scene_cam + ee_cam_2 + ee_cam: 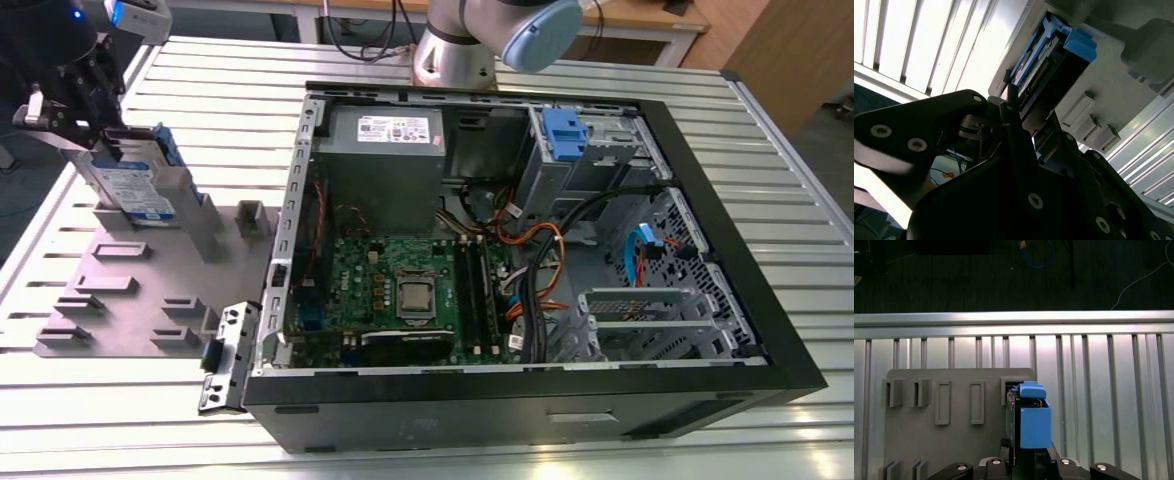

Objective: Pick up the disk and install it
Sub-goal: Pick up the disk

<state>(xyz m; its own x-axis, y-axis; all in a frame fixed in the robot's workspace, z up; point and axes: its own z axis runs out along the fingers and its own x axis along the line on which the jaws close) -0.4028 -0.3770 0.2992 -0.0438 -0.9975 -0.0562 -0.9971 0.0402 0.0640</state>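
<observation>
The disk [134,186], silver with a white-and-blue label and blue side rails, stands on edge at the far end of the grey fixture plate [134,290], on the exterior view's left. My gripper [110,148] comes down on it from above and is shut on its upper end. In the first wrist view the disk's blue rail [1033,426] rises between the fingers of my gripper [1029,462], over the plate [914,440]. In the second wrist view a dark finger [1013,120] lies against the disk [1046,75]. Whether its lower edge still sits in the plate's slot, I cannot tell.
An open black computer case [747,330] lies on the slatted aluminium table [787,180], at the exterior view's right of the plate. Inside are a green motherboard [400,290], a grey power-supply box [387,130], cables, and a metal drive cage with a blue latch [565,135]. The arm's base [461,50] stands behind the case.
</observation>
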